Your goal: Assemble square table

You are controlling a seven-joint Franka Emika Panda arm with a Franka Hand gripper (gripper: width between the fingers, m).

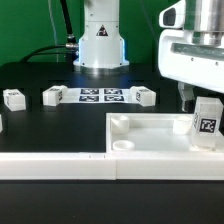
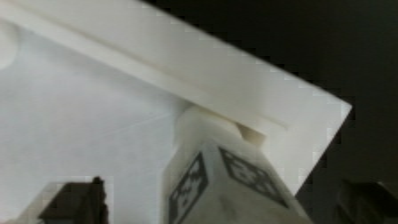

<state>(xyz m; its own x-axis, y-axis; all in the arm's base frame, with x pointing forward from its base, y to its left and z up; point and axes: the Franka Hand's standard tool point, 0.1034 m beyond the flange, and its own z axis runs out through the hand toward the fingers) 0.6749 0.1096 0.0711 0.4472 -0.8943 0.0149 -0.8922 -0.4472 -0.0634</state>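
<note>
The white square tabletop (image 1: 150,132) lies on the black table with its raised rim up, and a round corner socket (image 1: 122,143) shows at its near corner. My gripper (image 1: 203,108) is open above a white tagged leg (image 1: 207,126), which stands upright at the tabletop's corner on the exterior view's right. In the wrist view the leg (image 2: 222,165) stands with its end at the inside corner of the tabletop (image 2: 107,110), between my dark fingers (image 2: 71,200). Whether the leg is seated in a socket is hidden.
Three loose white legs (image 1: 14,98) (image 1: 54,95) (image 1: 146,96) lie at the back of the table. The marker board (image 1: 100,96) lies between them. A long white rail (image 1: 60,165) runs along the front edge. The robot base (image 1: 100,45) stands behind.
</note>
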